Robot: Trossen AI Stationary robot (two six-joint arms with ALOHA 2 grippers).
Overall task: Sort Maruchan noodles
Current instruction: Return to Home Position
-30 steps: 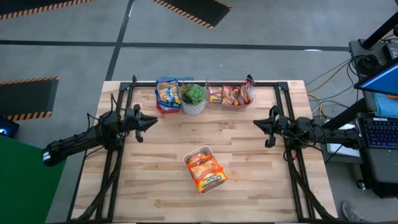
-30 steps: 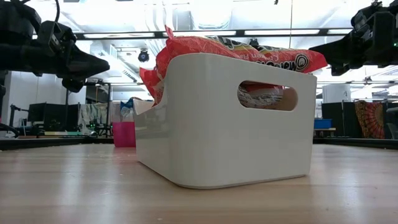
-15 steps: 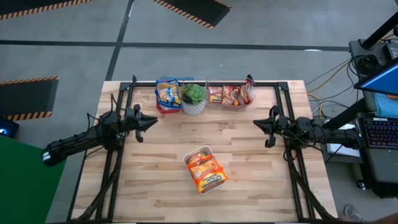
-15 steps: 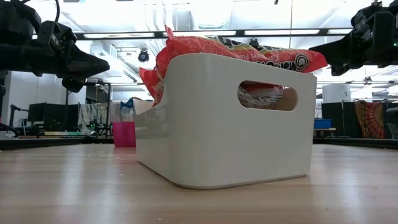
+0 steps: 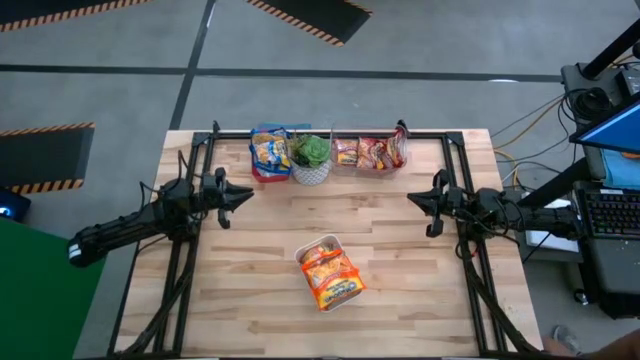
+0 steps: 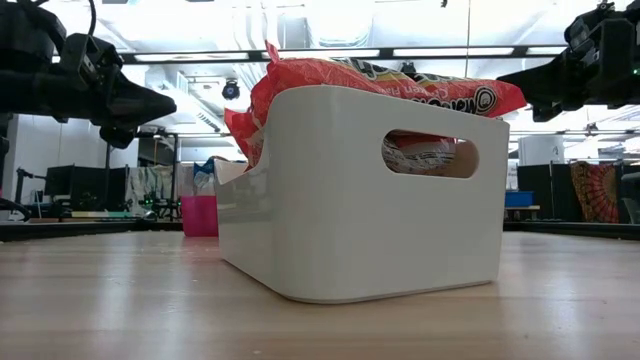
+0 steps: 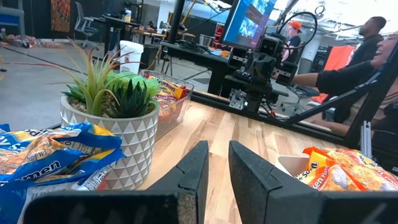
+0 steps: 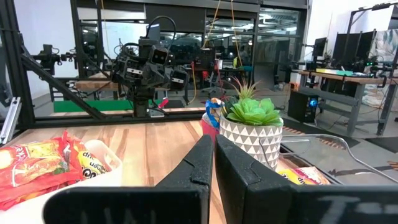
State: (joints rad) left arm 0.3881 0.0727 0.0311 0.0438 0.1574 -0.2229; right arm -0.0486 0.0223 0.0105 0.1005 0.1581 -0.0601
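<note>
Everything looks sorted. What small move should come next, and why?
Probably just settle at home and stop: the left gripper and right gripper hang empty above the table, and the noodle packets all sit in the red bin, transparent bin and white bin.

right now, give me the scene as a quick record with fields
left claw: slightly open, empty, raised over the table's left side
right claw: shut, empty, raised over the right side
white bin: mid-table, holds orange packs
red bin: back edge, holds blue packs
transparent bin: back edge, holds red packs
potted plant: between the red and transparent bins
</note>
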